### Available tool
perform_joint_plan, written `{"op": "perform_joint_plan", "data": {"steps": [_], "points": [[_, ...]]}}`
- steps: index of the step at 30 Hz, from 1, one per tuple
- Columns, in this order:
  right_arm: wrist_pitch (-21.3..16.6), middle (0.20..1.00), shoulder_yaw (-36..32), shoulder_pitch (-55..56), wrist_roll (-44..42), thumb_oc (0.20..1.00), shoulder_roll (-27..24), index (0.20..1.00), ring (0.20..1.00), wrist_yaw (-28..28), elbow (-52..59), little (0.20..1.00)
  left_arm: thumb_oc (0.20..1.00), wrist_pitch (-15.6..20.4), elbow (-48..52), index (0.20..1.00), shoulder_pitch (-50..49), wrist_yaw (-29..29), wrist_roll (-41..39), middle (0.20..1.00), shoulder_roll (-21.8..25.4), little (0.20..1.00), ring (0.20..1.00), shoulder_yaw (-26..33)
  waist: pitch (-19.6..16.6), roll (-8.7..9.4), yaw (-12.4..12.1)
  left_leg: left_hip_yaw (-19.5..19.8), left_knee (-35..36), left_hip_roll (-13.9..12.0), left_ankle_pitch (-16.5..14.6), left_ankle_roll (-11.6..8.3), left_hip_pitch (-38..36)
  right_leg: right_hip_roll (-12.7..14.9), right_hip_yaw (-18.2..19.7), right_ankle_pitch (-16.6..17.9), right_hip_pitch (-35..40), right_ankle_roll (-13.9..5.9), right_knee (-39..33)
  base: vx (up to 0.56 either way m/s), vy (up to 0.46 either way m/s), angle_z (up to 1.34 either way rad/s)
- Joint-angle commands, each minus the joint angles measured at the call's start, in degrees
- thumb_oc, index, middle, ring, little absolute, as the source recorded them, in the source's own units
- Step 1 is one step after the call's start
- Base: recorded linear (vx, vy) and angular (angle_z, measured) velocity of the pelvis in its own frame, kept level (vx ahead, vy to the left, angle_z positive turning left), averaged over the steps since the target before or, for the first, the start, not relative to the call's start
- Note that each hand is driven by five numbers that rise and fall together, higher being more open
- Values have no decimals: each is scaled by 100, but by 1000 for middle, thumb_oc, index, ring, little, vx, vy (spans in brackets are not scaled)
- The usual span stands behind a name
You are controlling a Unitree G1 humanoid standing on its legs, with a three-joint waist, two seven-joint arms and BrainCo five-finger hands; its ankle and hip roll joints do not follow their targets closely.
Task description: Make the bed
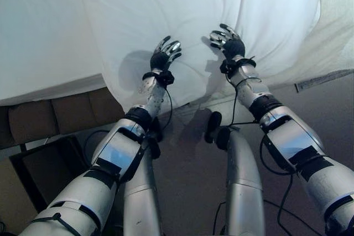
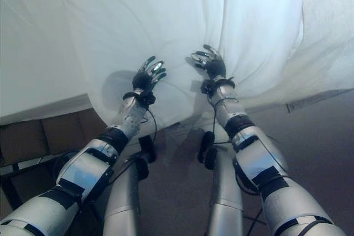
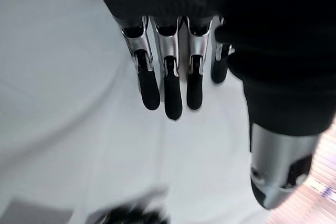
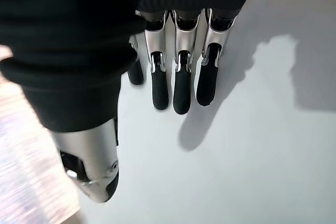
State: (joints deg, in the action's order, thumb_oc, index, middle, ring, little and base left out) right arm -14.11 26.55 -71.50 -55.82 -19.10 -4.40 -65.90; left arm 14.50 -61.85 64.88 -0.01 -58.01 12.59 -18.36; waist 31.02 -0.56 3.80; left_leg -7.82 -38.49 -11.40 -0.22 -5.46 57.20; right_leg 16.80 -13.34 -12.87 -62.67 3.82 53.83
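Observation:
A white sheet (image 1: 166,9) covers the bed and hangs over its near edge in a rounded fold. My left hand (image 1: 164,56) hovers over that fold with its fingers (image 3: 168,85) straight and holding nothing. To its right my right hand (image 1: 228,41) is held over the same sheet (image 4: 262,156), fingers (image 4: 181,85) straight and spread, nothing gripped. Both hands are open above the cloth, a short gap between them.
A brown bed base (image 1: 61,115) shows below the sheet at the left. A lighter textured cover (image 1: 337,37) lies at the right with a tag (image 1: 323,79) on its hem. Grey floor (image 1: 188,169) spreads beneath my arms.

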Motion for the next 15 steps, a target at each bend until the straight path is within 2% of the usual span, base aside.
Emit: {"op": "perform_joint_plan", "data": {"steps": [1,10,15], "points": [[170,1000,-357,-151,147,1000,-286,1000,1000,-168,-661,1000,1000,-200,-644,1000,-46,191,202,1000,355,1000,1000,317,-122,144,20,-70,-847,95,-996,148,182,39,278,86,-32,-516,-510,8,-56,-12],[327,1000,-705,-158,552,1000,-1026,1000,1000,-224,-1447,1000,1000,-271,-1093,1000,-202,124,311,1000,1065,1000,1000,666,-122,55,-20,-27,-955,138,-1027,167,359,51,265,-30,-223,-452,-307,2,-15,0],[266,1000,-812,-151,686,1000,-1454,1000,1000,-315,-1510,1000,1000,-178,-1072,1000,-292,116,288,1000,1299,1000,1000,805,-122,14,-51,19,-1025,157,-1040,178,498,74,242,-100,-326,-428,-211,7,-29,7]]}}
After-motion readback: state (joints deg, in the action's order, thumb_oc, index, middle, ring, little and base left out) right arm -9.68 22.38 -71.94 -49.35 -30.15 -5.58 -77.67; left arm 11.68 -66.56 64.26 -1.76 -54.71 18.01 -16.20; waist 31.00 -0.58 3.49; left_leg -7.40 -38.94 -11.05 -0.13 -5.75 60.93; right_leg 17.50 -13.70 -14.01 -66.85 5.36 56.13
